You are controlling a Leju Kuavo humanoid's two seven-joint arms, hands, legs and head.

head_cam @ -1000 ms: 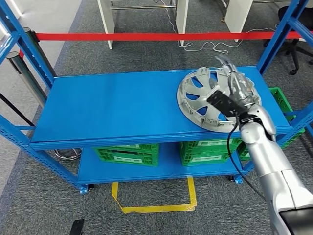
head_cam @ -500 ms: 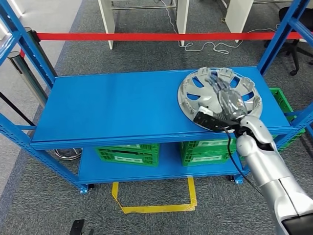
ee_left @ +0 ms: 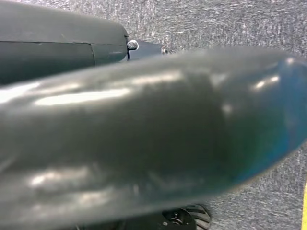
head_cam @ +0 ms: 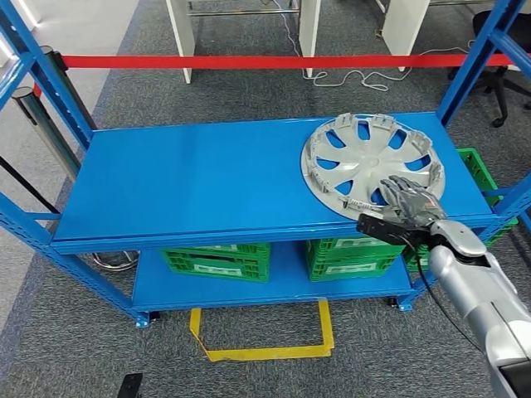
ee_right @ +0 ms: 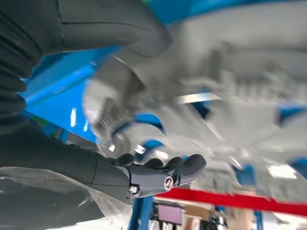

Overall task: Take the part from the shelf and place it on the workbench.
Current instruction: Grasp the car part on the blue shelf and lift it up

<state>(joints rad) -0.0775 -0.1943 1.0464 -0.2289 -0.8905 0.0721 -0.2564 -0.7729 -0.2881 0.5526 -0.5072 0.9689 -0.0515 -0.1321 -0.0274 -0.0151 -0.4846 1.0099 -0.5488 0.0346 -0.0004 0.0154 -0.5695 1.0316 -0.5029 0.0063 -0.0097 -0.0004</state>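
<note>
The silver hubcap (head_cam: 371, 166) lies flat on the blue shelf (head_cam: 187, 178) (right end). The right robot hand (head_cam: 410, 201) rests at its near rim, fingers seemingly spread, gripping nothing.

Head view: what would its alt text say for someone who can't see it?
A silver wheel cover lies flat at the right end of a blue shelf, the robot's right hand at its near rim. Green crates sit below.
</note>
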